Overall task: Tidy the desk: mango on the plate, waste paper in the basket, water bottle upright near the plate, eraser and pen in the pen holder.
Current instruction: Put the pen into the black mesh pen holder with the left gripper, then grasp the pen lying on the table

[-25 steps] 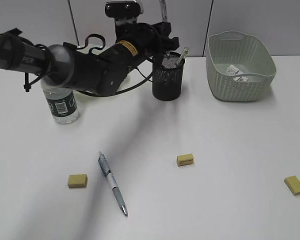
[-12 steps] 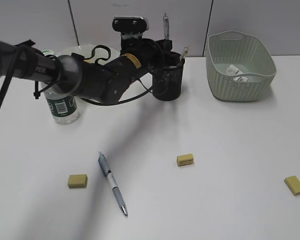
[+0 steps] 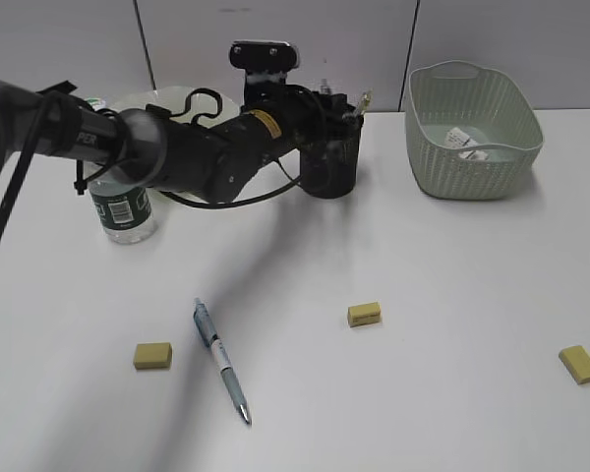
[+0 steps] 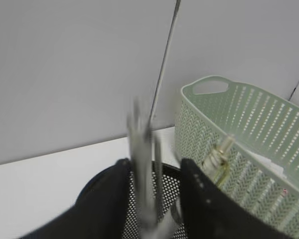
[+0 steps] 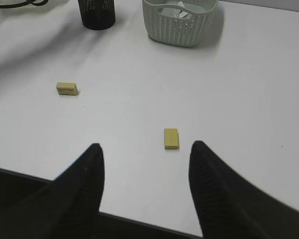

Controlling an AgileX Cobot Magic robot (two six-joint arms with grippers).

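The left gripper (image 4: 154, 199), fingers apart, is dropping a blurry pen (image 4: 142, 169), I think, into the pen holder (image 3: 331, 162). The right gripper (image 5: 145, 164) waits open. Next: lift away, fetch another pen (image 3: 221, 362).

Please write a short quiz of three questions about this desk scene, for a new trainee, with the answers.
1. How many erasers lie on the desk?
2. True or false: a pen lies flat on the desk.
3. Where is the waste paper? A) in the basket B) in the pen holder C) beside the bottle

Key:
1. Three.
2. True; it lies between two erasers.
3. A
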